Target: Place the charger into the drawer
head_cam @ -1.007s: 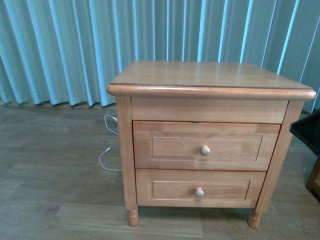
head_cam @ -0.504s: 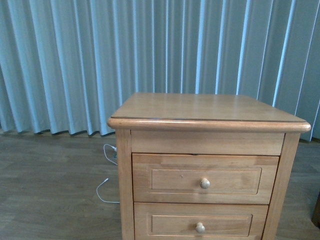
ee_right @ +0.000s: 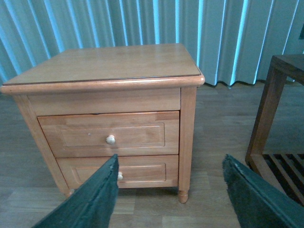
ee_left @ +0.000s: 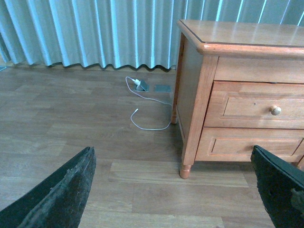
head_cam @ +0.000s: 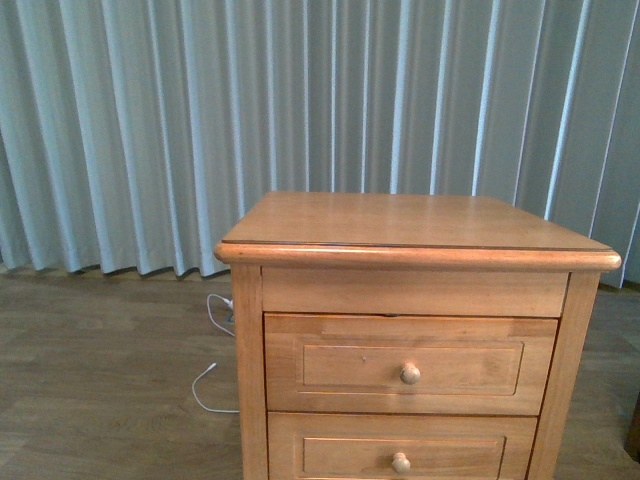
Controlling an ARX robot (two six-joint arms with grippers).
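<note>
The drawer (head_cam: 330, 366) is the upper of two in a honey-coloured nightstand; it is shut, with a tiny dark speck on its panel and a round knob (head_cam: 410, 373). It also shows in the left wrist view as the drawer (ee_left: 247, 107) and in the right wrist view as the drawer (ee_right: 137, 134). The charger shows in the left wrist view. My left gripper (ee_left: 172, 150) hangs open over bare floor, left of the nightstand's front. Before the nightstand, my right gripper (ee_right: 169, 156) is open with nothing between its fingers. Neither arm shows in the front view.
The nightstand (head_cam: 400, 222) stands before pale blue curtains (head_cam: 200, 120), its top bare. The lower drawer (head_cam: 340, 455) is shut. A thin white cable (ee_left: 147, 127) lies on the wood floor to its left. A dark wooden frame (ee_right: 273, 109) stands to the right.
The front view has swung upward: the nightstand sits lower in frame, its legs and the bottom edge of the lower drawer cut off, and more curtain shows. Both drawers stay shut.
</note>
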